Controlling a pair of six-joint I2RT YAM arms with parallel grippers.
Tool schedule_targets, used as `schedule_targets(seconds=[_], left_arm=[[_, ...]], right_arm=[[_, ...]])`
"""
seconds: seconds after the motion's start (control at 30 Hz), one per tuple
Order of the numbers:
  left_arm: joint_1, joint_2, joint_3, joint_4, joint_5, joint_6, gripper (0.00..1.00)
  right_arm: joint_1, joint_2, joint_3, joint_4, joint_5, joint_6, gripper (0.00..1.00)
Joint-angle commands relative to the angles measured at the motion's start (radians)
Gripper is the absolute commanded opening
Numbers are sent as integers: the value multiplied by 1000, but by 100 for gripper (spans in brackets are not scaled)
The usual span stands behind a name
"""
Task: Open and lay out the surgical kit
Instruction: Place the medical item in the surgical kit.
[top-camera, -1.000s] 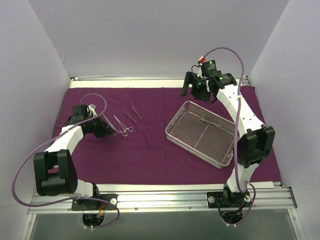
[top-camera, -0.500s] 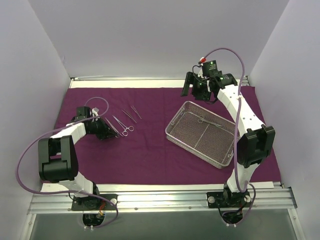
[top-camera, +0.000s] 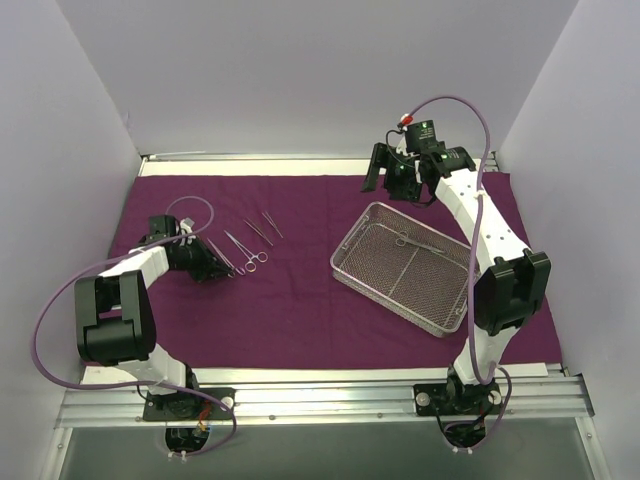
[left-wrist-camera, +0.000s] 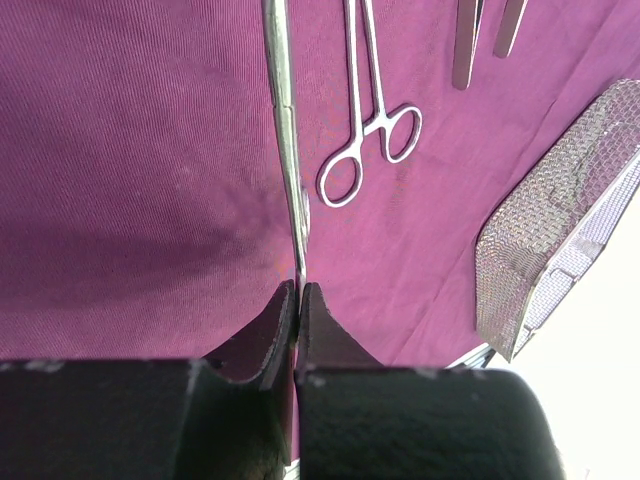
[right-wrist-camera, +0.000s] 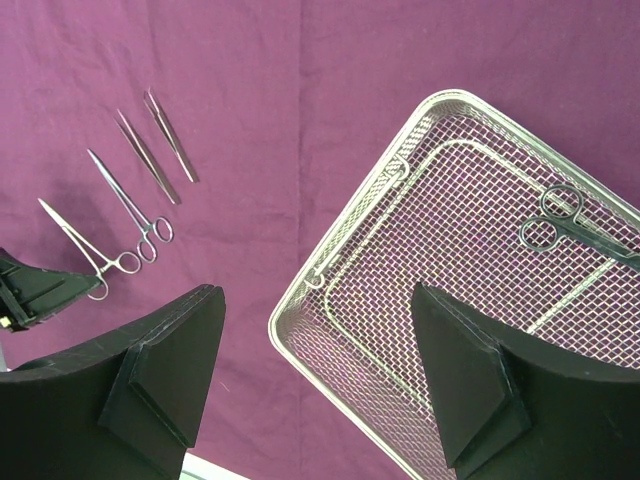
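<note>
The dark purple cloth (top-camera: 300, 310) lies spread flat over the table. The silver wire-mesh tray (top-camera: 350, 237) sits on its right half with one ring-handled forceps (top-camera: 420, 240) inside, also seen in the right wrist view (right-wrist-camera: 560, 215). My left gripper (top-camera: 222, 268) is low on the cloth, shut on the handle end of the leftmost forceps (left-wrist-camera: 285, 130); its rings show at the fingertips. A second forceps (left-wrist-camera: 365, 120) and two tweezers (top-camera: 265, 228) lie just to the right. My right gripper (top-camera: 395, 180) is open and empty, above the tray's far left corner (right-wrist-camera: 330, 250).
White walls close in the table on the left, back and right. The metal rail (top-camera: 320, 395) carrying the arm bases runs along the near edge. The tray's corner shows at the right of the left wrist view (left-wrist-camera: 560, 200).
The left arm's elbow has swung in and up a little while its gripper stays at the leftmost forceps. The right arm has not moved.
</note>
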Motion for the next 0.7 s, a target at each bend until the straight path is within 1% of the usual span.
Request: schedule_targets(seconds=[0.0,0.1,0.2,0.27,0.3,0.4,0.43,0.67], left_arm=[[8,6,-6,6,26,12,2],[8,18,2,-23,11,11,3],[11,33,3,-51,4,14,11],[11,38,5,-72,-12,15,13],[11,39,3,-88,-20,14,17],[14,45,2,-106,-36,14,18],[17,47,-1,-106,-36,15,21],[25,78,8,-132,-66,29,27]], right_arm=[[-8,-11,18,10,-15,10,76],[-8,-11,18,10,-17,10,76],[-8,-15,11,10,-15,12,76],[-8,-17,10,12,-15,12,76],[-8,-18,10,11,-15,13,76],[-8,-23,4,11,-12,12,76],[-6,-23,-1,12,-11,13,76],[-8,-32,-15,20,-14,19,76]])
